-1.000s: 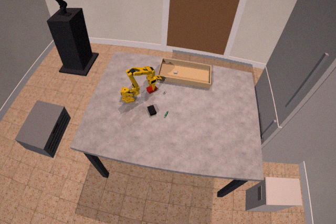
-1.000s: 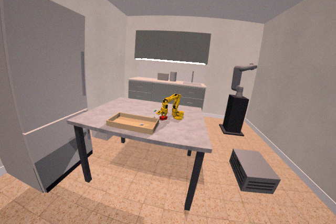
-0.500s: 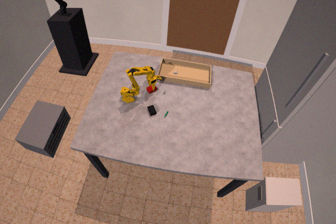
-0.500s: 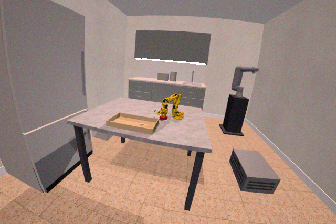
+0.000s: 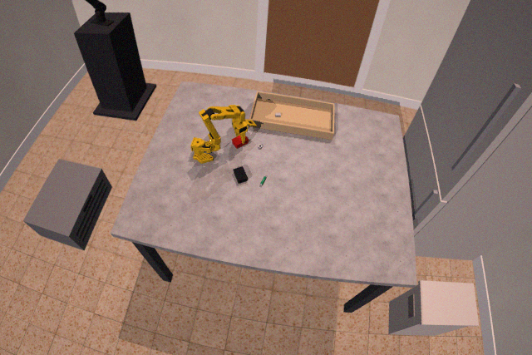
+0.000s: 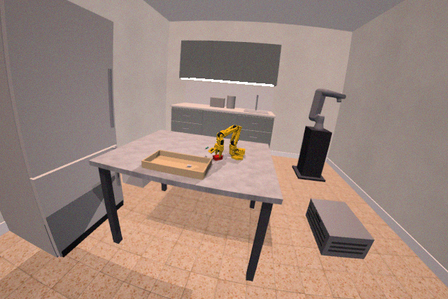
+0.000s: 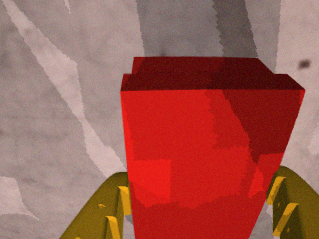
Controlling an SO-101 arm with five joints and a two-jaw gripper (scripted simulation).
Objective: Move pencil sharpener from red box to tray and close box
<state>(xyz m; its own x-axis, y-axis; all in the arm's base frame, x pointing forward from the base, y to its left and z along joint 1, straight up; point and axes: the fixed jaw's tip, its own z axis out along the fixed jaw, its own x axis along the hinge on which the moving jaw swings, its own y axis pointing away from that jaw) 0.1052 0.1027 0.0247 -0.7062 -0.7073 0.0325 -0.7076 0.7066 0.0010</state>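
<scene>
My gripper (image 5: pixel 240 138) is shut on the red box (image 5: pixel 239 140), which stands on or just above the table, close to the tray's near left corner. In the wrist view the red box (image 7: pixel 209 153) fills the space between my yellow fingers, and its top looks closed. The wooden tray (image 5: pixel 293 114) lies behind it. A small pale object (image 5: pixel 277 114) lies in the tray's left part and looks like the pencil sharpener. It also shows in the exterior view (image 6: pixel 188 166). The gripper and box are small in that view (image 6: pixel 217 156).
A small round white item (image 5: pixel 259 146) lies on the table right of the red box. A black box (image 5: pixel 240 174) and a green stick (image 5: pixel 263 180) lie nearer the front. My arm's base (image 5: pixel 201 151) stands left of the red box.
</scene>
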